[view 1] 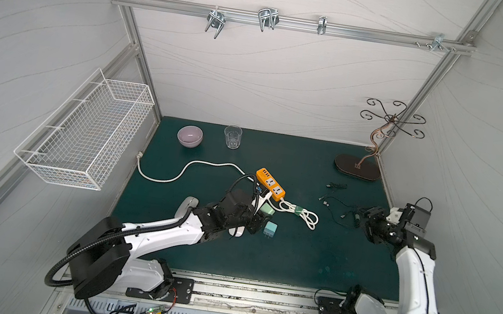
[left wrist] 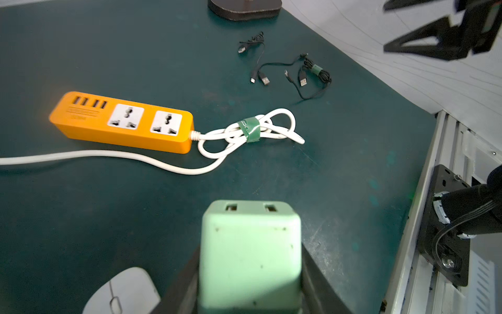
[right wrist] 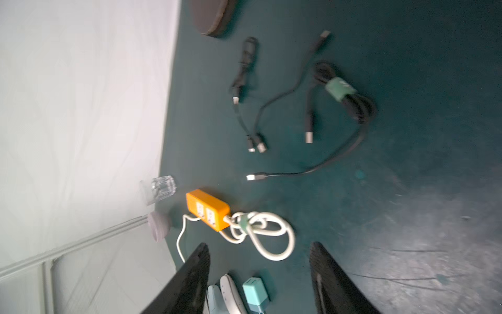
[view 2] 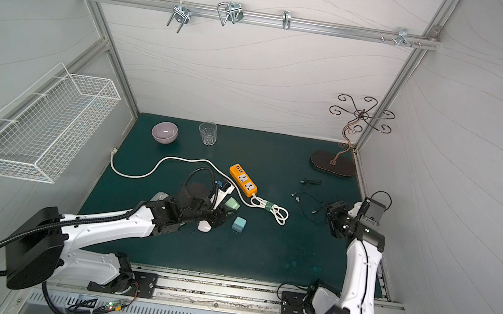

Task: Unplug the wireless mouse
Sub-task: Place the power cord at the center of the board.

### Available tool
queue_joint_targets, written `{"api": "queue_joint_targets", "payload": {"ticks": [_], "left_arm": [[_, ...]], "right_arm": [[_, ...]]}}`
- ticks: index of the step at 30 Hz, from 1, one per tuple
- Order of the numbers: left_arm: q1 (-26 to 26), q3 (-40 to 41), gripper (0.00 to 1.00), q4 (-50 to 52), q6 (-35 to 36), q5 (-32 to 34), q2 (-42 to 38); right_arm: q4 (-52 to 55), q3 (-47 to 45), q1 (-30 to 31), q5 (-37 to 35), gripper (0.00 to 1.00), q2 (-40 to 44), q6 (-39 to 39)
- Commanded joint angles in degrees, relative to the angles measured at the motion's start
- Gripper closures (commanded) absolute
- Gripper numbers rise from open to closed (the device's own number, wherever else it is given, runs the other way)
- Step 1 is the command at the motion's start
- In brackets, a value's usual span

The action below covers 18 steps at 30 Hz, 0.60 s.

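Jaws of the left gripper point(left wrist: 251, 244) clamp a mint-green two-port USB charger point(left wrist: 250, 269) just beside the white wireless mouse point(left wrist: 122, 292); the right gripper point(right wrist: 259, 244) hangs open, empty, near black USB cables point(right wrist: 350, 100).

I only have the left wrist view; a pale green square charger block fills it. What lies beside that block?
Observer: A teal plug adapter lies on the dark green mat, close to the pale green charger block.
Operator: Where does the white cord of the orange power strip go?
Observer: It curves to the mat's edge nearest the white wire basket.
Operator: Anything farther back?
Observer: A lilac bowl and a clear glass, at the mat's far edge.
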<state>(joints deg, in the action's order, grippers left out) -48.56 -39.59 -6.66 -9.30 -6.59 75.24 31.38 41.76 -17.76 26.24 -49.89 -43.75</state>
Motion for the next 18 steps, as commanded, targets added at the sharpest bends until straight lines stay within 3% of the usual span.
{"api": "queue_joint_targets", "payload": {"ticks": [1,4,11,18], "left_arm": [[-0.49,-3.98,0.88,-0.93,-1.78,-2.16,3.16],[-0.51,-3.9,0.89,-1.01,-3.89,-1.26,5.58],[-2.69,-7.79,0.88,0.38,-5.76,-5.86,13.34],[-7.99,-17.01,0.87,7.42,-3.86,-2.1,22.04]], "right_arm": [[-4.67,0.61,3.78,-0.8,0.31,5.19,1.43],[-3.73,2.6,6.58,-0.77,0.3,4.79,3.32],[-5.07,2.18,9.88,-1.3,0.3,3.75,3.55],[-5.78,1.84,10.64,-0.72,0.29,3.0,2.9]]}}
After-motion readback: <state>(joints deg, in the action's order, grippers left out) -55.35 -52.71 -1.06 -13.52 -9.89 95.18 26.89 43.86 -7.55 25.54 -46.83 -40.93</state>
